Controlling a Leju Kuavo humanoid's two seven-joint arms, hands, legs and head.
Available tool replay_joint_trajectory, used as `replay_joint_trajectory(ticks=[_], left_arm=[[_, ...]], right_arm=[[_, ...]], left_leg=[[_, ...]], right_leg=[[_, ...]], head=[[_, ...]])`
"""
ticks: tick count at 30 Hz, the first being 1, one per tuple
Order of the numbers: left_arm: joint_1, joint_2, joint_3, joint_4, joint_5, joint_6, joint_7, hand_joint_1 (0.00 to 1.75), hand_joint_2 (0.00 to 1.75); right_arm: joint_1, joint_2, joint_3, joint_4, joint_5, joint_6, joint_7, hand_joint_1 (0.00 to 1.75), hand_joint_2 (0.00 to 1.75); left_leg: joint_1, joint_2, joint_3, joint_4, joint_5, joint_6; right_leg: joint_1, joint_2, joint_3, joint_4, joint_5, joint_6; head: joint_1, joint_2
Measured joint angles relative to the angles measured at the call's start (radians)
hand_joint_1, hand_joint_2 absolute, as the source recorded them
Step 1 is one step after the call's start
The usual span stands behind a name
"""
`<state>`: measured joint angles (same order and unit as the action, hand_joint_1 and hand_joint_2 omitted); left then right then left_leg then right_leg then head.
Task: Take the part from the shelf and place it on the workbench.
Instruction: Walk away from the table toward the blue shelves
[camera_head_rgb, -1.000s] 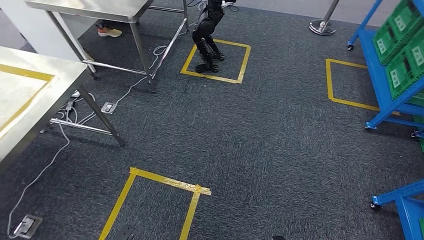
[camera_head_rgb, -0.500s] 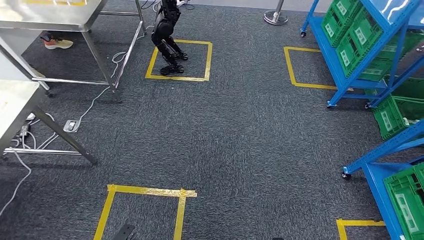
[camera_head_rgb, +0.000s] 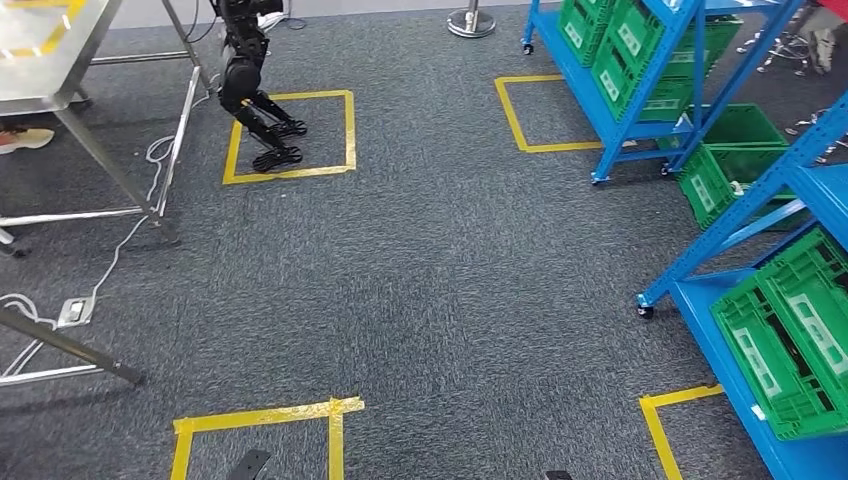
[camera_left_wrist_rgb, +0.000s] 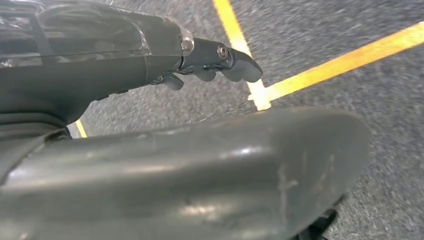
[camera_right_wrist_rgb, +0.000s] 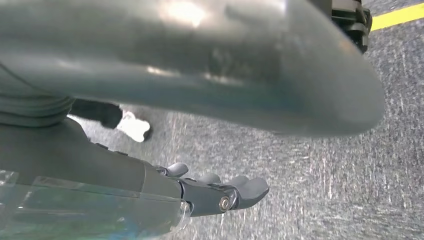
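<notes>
1. Two blue shelf units are in the head view: the far shelf (camera_head_rgb: 640, 75) at upper right and the near shelf (camera_head_rgb: 790, 300) at the right edge. The part itself can't be picked out; any parts sit hidden inside the crates.
2. Green crates: several on the far shelf (camera_head_rgb: 620, 40), two floor crates (camera_head_rgb: 725, 165) beside its foot, and two large near crates (camera_head_rgb: 790, 335) on the near shelf's low deck.
3. Four yellow tape squares mark the grey carpet (camera_head_rgb: 450, 260): one under another black robot (camera_head_rgb: 248, 85), one tape square (camera_head_rgb: 535, 110) beside the far shelf, one front square (camera_head_rgb: 260, 435) at the bottom left, and a corner mark (camera_head_rgb: 670, 420) at the bottom right.
4. One steel workbench (camera_head_rgb: 50, 60) stands at upper left, well apart from both shelves; the legs of a second table (camera_head_rgb: 60, 345) poke in at the left edge.
5. Cables and a floor socket (camera_head_rgb: 75, 312) lie by the table legs; a stanchion base (camera_head_rgb: 470, 22) stands at the top.
6. The middle of the carpet between benches and shelves is open.
7. Left hand (camera_left_wrist_rgb: 210, 62) hangs over the carpet, fingers extended and close together, holding nothing.
8. Right hand (camera_right_wrist_rgb: 215, 190) likewise, fingers out and empty.
</notes>
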<state>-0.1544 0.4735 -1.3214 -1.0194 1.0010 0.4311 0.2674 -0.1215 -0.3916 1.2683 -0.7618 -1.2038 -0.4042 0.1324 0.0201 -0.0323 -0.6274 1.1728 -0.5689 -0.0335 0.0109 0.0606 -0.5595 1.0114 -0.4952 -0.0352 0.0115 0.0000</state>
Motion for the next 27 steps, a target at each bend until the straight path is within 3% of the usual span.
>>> replay_joint_trajectory(ticks=[2,3,4,5,6,8,10,12,13,15,17,19,20,21,23,25,27], left_arm=[[0.0,-0.001,0.003,0.001,0.0,0.0,0.0,0.0,0.0],[0.001,-0.001,0.004,0.002,0.001,0.0,-0.001,0.0,0.0],[0.002,-0.001,0.005,0.003,0.002,0.0,-0.001,0.0,0.0],[0.002,-0.001,0.005,0.003,0.002,0.0,-0.001,0.0,0.0],[0.003,-0.001,0.006,0.003,0.003,0.0,-0.001,0.0,0.0],[0.003,-0.001,0.006,0.003,0.004,0.0,-0.002,0.0,0.0],[0.006,-0.001,0.006,0.004,0.004,0.0,-0.002,0.0,0.0],[0.009,-0.001,0.006,0.005,0.005,0.0,-0.002,0.0,0.0],[0.008,-0.001,0.006,0.006,0.005,0.0,-0.002,0.0,0.0],[0.007,-0.002,0.006,0.006,0.006,0.0,-0.002,0.0,0.0],[0.005,-0.002,0.006,0.006,0.007,0.0,-0.002,0.0,0.0],[0.004,-0.004,0.006,0.006,0.009,-0.001,-0.003,0.0,0.0],[0.004,-0.004,0.006,0.006,0.01,-0.001,-0.003,0.0,0.0],[0.003,-0.006,0.006,0.006,0.011,-0.002,-0.003,0.0,0.0],[0.002,-0.008,0.007,0.006,0.011,-0.002,-0.003,0.0,0.0],[0.004,-0.009,0.007,0.007,0.011,-0.002,-0.004,0.0,0.0],[0.008,-0.009,0.006,0.009,0.012,-0.002,-0.004,0.0,0.0]], right_arm=[[-0.002,0.0,0.0,0.0,0.0,0.001,0.0,0.0,0.0],[-0.004,0.001,0.0,0.001,0.0,0.002,0.0,0.0,0.0],[-0.005,0.001,0.0,0.002,0.0,0.004,0.0,0.0,0.0],[-0.005,0.001,0.0,0.002,0.0,0.005,0.0,0.0,0.0],[-0.003,0.002,0.0,0.002,0.0,0.007,0.0,0.0,0.0],[-0.002,0.003,0.0,0.003,0.0,0.008,0.0,0.0,0.0],[-0.006,0.005,0.0,0.004,0.0,0.009,0.0,0.0,0.0],[-0.005,0.007,0.0,0.005,0.0,0.01,0.0,0.0,0.0],[-0.002,0.008,0.001,0.005,0.0,0.01,0.0,0.0,0.0],[0.003,0.009,0.001,0.006,0.0,0.01,0.0,0.0,0.0],[0.001,0.007,0.001,0.006,0.0,0.01,0.0,0.0,0.0],[-0.001,0.005,0.001,0.007,0.0,0.011,0.0,0.0,0.0],[0.0,0.004,0.001,0.007,0.0,0.012,0.0,0.0,0.0],[0.002,0.002,0.001,0.008,0.0,0.012,0.0,0.0,0.0],[0.002,0.0,0.001,0.01,0.0,0.012,0.0,0.0,0.0],[-0.003,0.0,0.001,0.011,0.0,0.012,0.0,0.0,0.0],[-0.005,0.001,0.0,0.011,0.0,0.012,0.0,0.0,0.0]], left_leg=[[0.006,-0.055,0.039,-0.104,0.05,0.002],[0.007,-0.073,0.049,-0.127,0.052,0.004],[0.006,-0.073,0.052,-0.132,0.047,0.008],[0.005,-0.057,0.056,-0.136,0.046,0.013],[0.005,-0.044,0.06,-0.141,0.047,0.018],[0.005,-0.01,0.07,-0.151,0.047,0.029],[0.0,0.028,0.078,-0.155,0.042,0.037],[-0.003,0.064,0.083,-0.155,0.034,0.039],[-0.004,0.079,0.087,-0.155,0.03,0.038],[-0.005,0.103,0.099,-0.155,0.021,0.035],[-0.007,0.122,0.11,-0.156,0.012,0.029],[-0.008,0.137,0.114,-0.159,0.006,0.02],[-0.008,0.144,0.117,-0.161,0.005,0.016],[-0.005,0.14,0.121,-0.162,0.001,0.011],[-0.002,0.081,0.111,-0.129,-0.023,0.004],[-0.001,0.022,0.052,-0.019,-0.075,-0.001],[-0.002,0.021,-0.022,0.095,-0.106,-0.005]], right_leg=[[-0.002,0.027,-0.002,0.011,-0.01,0.011],[-0.004,0.041,-0.005,0.014,-0.012,0.017],[-0.007,0.056,-0.009,0.015,-0.011,0.025],[-0.01,0.071,-0.013,0.013,-0.009,0.031],[-0.011,0.07,-0.015,0.014,-0.01,0.036],[-0.009,0.023,-0.037,0.059,-0.038,0.046],[-0.01,-0.038,-0.1,0.182,-0.096,0.055],[-0.013,-0.056,-0.16,0.288,-0.126,0.06],[-0.014,-0.058,-0.165,0.291,-0.112,0.06],[-0.011,-0.071,-0.114,0.185,-0.038,0.052],[0.0,-0.108,-0.05,0.058,0.009,0.037],[0.012,-0.128,-0.029,0.016,0.006,0.025],[0.014,-0.121,-0.029,0.011,0.006,0.021],[0.012,-0.114,-0.025,0.004,0.008,0.017],[0.006,-0.097,-0.011,-0.015,0.014,0.008],[0.002,-0.077,-0.002,-0.026,0.016,0.001],[0.001,-0.051,0.0,-0.024,0.013,-0.002]], head=[[-0.004,0.0],[-0.004,0.0],[-0.003,0.0],[-0.002,0.0],[-0.002,0.0],[0.005,0.0],[0.015,0.0],[0.017,0.0],[0.018,0.0],[0.019,0.0],[0.021,0.0],[0.022,0.0],[0.023,0.0],[0.023,0.0],[0.022,0.0],[0.016,0.0],[0.011,0.0]])
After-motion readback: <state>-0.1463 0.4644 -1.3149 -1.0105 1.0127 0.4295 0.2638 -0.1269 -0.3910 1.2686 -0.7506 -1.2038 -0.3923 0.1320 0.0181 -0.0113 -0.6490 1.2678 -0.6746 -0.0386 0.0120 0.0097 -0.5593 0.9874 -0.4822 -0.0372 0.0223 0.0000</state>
